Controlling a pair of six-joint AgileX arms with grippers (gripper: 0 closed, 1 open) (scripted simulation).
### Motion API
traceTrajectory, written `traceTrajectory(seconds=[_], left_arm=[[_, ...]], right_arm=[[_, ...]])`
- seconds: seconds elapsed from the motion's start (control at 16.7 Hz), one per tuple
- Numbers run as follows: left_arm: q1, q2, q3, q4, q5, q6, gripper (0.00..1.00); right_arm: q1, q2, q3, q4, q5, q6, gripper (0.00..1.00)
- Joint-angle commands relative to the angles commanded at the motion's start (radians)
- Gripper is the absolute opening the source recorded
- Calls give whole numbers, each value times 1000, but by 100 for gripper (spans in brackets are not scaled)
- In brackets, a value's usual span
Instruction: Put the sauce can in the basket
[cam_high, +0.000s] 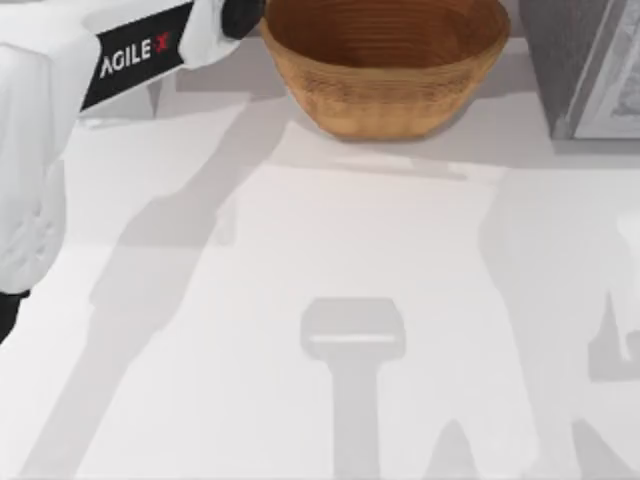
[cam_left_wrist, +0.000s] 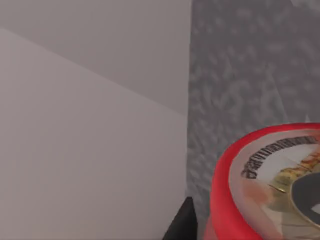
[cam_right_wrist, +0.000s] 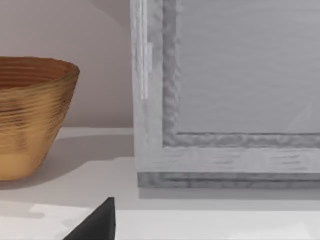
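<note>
The large round tan-brown woven wicker basket (cam_high: 385, 65) is sitting at the table's far edge, its rim cut off. The left arm (cam_high: 130, 50) is reaching beside it. The small red sauce can (cam_left_wrist: 265, 190) is looming half out of frame in the left wrist view; whether fingers are clamping it, I cannot tell. A grey framed cabinet (cam_right_wrist: 225, 100) is standing right of the basket.

The basket (cam_high: 385, 65) – round, tan-brown wicker, ribbed, tapering to a narrower base – stands upright at the table's far edge, near the middle. The can (cam_left_wrist: 265, 190) shows its red rim and printed round top – close to the left wrist camera.
</note>
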Motion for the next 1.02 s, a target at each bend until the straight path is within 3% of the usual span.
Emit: traceTrajectory(seconds=[0.42, 1.02], left_arm=[[-13, 65, 76, -17, -11, -2, 0], [-13, 65, 76, -17, -11, -2, 75]], right_arm=[[0, 0, 0, 0, 0, 0, 100], [0, 0, 0, 0, 0, 0, 100]])
